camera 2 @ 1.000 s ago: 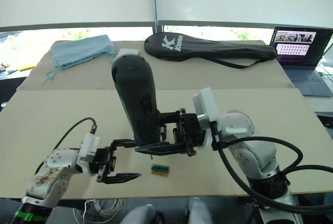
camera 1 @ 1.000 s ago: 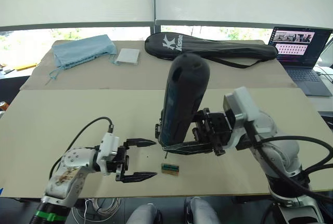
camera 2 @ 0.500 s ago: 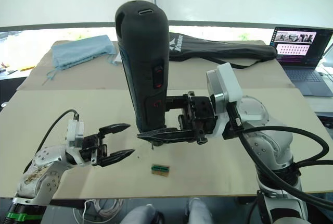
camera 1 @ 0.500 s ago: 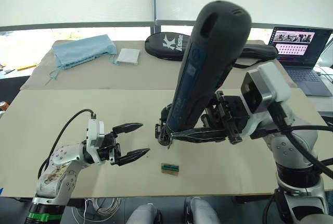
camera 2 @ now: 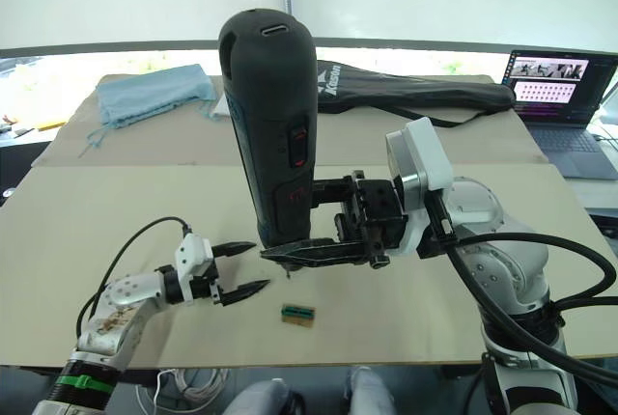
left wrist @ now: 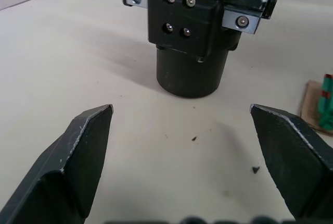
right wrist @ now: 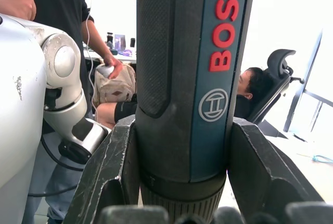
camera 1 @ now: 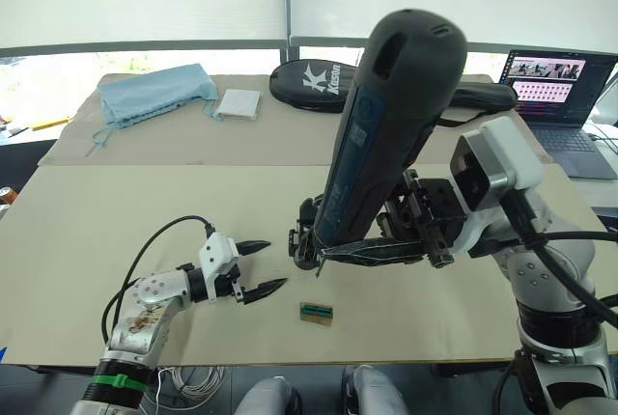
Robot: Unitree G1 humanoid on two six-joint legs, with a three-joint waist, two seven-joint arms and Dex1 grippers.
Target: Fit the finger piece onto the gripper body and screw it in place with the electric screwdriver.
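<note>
The electric screwdriver (camera 2: 275, 135) stays clamped in the right gripper (camera 2: 328, 241); the left gripper (camera 1: 259, 268), spread, has neared the gripper body (left wrist: 193, 36).

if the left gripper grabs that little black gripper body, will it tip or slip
The gripper body stands upright on a round base, so a low push probably slides it rather than tips it. Its bracket top looks heavy. The curved base may slip between the open left gripper.

The gripper body (left wrist: 193, 31) is set on the bench (camera 1: 116, 212), just ahead of the left claw (camera 1: 258, 267). The screwdriver (camera 1: 381, 135) is held upright over it in the right claw (camera 1: 333, 251). A small box (camera 1: 316, 312) lies nearer, to the right. A bag (camera 1: 386, 87) and a laptop (camera 1: 560, 96) are placed behind.
</note>
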